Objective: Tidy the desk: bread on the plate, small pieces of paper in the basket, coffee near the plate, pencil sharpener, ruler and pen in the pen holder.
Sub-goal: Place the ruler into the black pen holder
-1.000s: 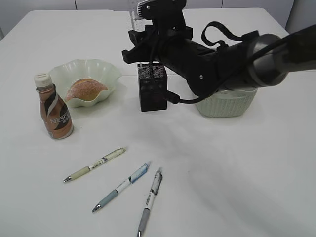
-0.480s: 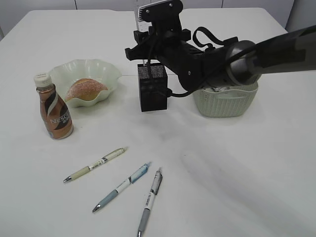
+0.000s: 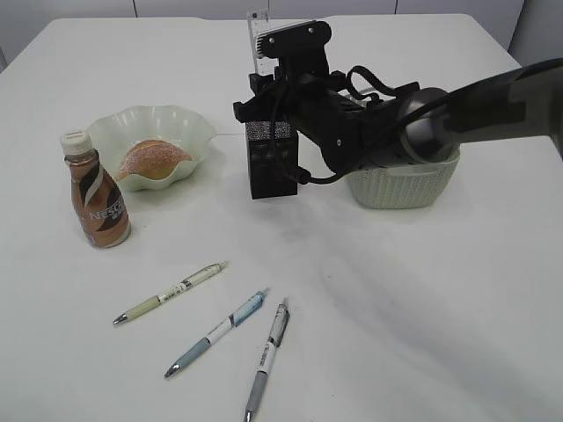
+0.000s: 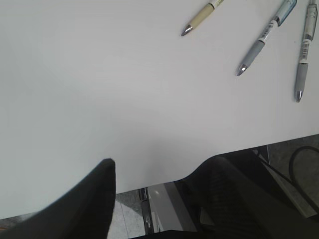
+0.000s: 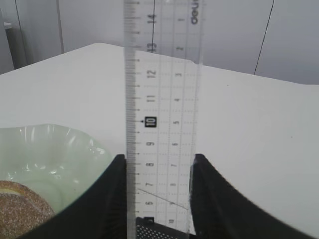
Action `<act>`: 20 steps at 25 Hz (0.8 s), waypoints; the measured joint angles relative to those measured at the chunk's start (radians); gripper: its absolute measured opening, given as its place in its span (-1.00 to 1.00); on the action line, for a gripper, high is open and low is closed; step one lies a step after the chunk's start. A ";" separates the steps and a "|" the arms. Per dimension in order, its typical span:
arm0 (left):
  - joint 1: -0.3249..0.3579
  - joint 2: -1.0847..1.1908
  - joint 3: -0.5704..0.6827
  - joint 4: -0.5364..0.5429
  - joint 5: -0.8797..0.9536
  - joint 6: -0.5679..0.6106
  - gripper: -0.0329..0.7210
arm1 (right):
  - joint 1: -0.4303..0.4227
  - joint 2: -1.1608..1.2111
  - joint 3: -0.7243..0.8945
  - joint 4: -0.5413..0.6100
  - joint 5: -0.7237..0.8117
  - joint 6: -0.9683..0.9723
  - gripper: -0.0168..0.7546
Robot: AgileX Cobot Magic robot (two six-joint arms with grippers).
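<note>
The right tool (image 5: 158, 191) pinches the clear ruler (image 5: 162, 99) across its width, one finger on each long edge. The ruler stands upright, its long axis vertical, with its lower end at the rim of the black mesh pen holder (image 3: 271, 158) directly below it. In the exterior view the ruler's top projects above the right arm, in line with the holder's opening. The coming move therefore appears to turn on one relation: ruler end above holder mouth, long axis plumb. Judged from this, a straight descent followed by release should seat the ruler; a tilt could catch its end on the mesh rim.

The left tool (image 4: 149, 199) is spread, holds nothing, and hangs over the near edge of the desk (image 3: 422, 308).

Three pens (image 3: 220, 330) lie loose on the desk in front, nearer the left arm. The bread (image 3: 151, 160) sits in the wavy-rimmed plate (image 3: 189, 123), the coffee bottle (image 3: 95, 192) stands just beside the plate, and the basket (image 3: 405, 186) stands behind the right arm.
</note>
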 joint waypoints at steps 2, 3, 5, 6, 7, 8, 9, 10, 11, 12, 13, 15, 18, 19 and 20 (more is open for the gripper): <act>0.000 0.000 0.000 0.000 0.000 0.000 0.28 | 0.000 0.011 0.000 0.005 0.000 0.000 -0.25; 0.000 0.000 0.000 0.000 0.000 0.000 0.28 | 0.000 0.015 0.000 0.006 0.000 0.000 -0.25; 0.000 0.000 0.000 0.000 0.000 0.000 0.28 | 0.000 0.019 0.000 0.006 0.000 0.000 -0.25; 0.000 0.000 0.000 0.000 0.000 0.000 0.28 | 0.000 0.019 0.000 0.009 0.000 0.000 -0.25; 0.000 0.000 0.000 0.000 0.000 0.000 0.28 | 0.000 0.020 0.000 0.009 0.000 0.000 -0.25; 0.000 0.000 0.000 0.000 0.000 0.000 0.28 | 0.000 0.022 0.000 0.009 -0.005 0.000 -0.25; 0.000 0.000 0.000 0.000 0.000 0.000 0.28 | 0.000 0.022 0.000 0.011 -0.011 0.000 -0.25; 0.000 0.000 0.000 0.000 0.000 0.000 0.28 | 0.000 0.022 0.000 0.013 -0.013 0.000 -0.25; 0.000 0.000 0.000 0.000 0.000 0.000 0.28 | 0.000 0.024 0.000 0.015 -0.015 0.000 -0.25; 0.000 0.000 0.000 0.000 0.000 0.000 0.28 | 0.000 0.024 0.000 0.017 -0.015 0.000 -0.25; 0.000 0.000 0.000 0.000 0.000 0.000 0.28 | 0.000 0.024 0.000 0.023 -0.015 0.000 -0.25; 0.000 0.000 0.000 0.000 0.000 0.000 0.28 | 0.000 0.024 0.000 0.030 -0.009 0.000 -0.25; 0.000 0.000 0.000 0.000 0.000 0.000 0.28 | 0.000 0.024 0.000 0.032 -0.007 0.000 -0.20; 0.000 0.000 0.000 0.000 0.000 0.000 0.28 | 0.000 0.024 0.000 0.032 -0.007 0.000 -0.18; 0.000 0.000 0.000 0.000 0.000 0.000 0.28 | 0.000 0.024 0.000 0.032 -0.007 0.000 -0.14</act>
